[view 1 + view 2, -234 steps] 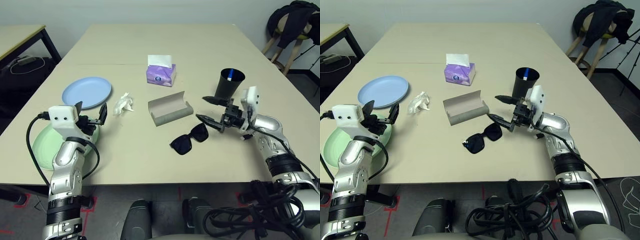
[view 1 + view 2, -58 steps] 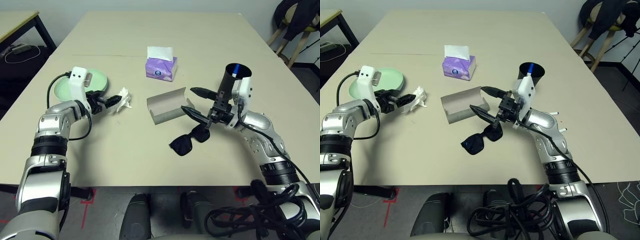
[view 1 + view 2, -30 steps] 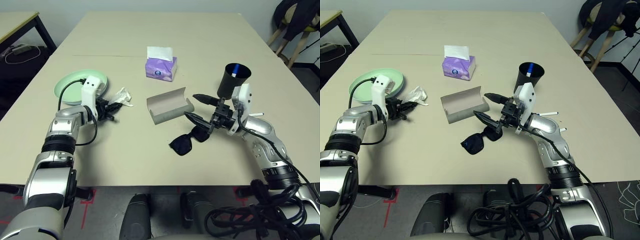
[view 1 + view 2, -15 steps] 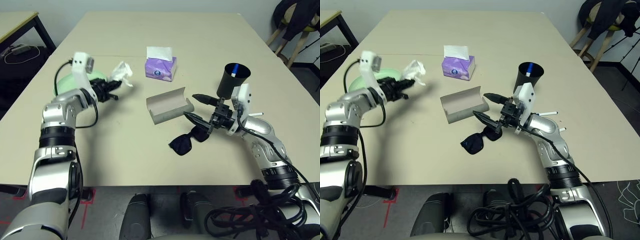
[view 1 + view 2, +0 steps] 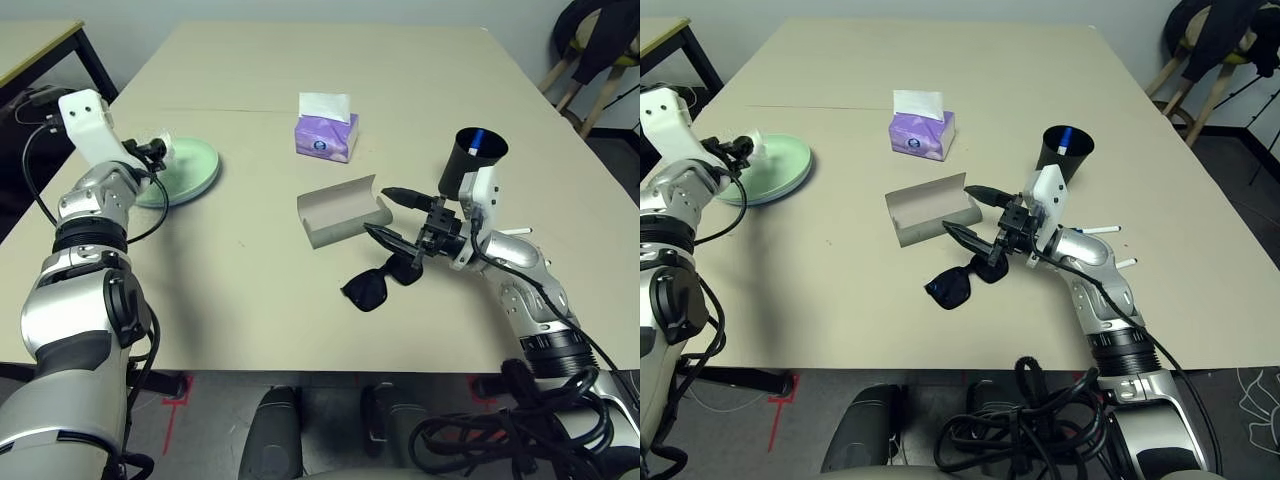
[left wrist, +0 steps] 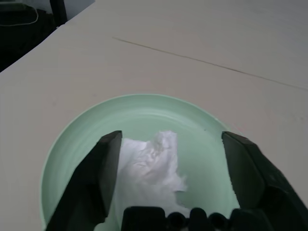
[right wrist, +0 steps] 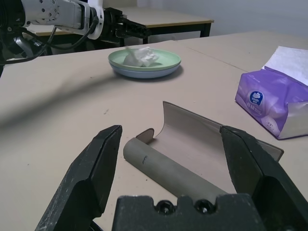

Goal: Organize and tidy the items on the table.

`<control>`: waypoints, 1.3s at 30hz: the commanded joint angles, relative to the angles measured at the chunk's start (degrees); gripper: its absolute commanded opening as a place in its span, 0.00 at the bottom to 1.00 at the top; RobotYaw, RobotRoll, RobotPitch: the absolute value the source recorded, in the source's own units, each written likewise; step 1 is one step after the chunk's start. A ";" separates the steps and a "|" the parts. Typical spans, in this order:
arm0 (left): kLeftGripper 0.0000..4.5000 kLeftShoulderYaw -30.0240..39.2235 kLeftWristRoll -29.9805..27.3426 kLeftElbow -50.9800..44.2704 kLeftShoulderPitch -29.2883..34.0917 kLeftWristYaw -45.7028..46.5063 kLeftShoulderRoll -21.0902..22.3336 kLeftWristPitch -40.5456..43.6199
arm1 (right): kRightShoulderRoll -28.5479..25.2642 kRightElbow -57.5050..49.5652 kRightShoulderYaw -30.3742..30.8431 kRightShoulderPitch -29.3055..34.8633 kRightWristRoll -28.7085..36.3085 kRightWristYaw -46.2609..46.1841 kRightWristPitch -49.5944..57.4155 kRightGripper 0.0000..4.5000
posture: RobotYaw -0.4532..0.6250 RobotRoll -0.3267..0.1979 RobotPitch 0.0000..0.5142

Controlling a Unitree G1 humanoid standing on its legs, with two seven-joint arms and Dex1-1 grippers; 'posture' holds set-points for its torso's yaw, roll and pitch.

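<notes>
Table (image 5: 260, 300): tissue (image 6: 149, 171) now on plate (image 6: 202, 130)

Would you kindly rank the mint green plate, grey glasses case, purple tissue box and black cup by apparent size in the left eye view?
1. Mint green plate
2. Grey glasses case

Purple tissue box and black cup look alike, so unranked.

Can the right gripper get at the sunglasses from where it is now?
Probably yes. The right gripper is open and hovers just above the black sunglasses, which lie folded on the bare table. The open grey glasses case sits beside them, not over them, so nothing blocks a descent.
</notes>
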 commanded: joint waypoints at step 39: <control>0.99 -18.98 -10.77 -53.87 39.16 -65.82 -1.61 -9.85 | -15.03 -12.44 9.34 -4.93 -9.49 0.50 14.44 1.00 | 0.51 0.62 0.32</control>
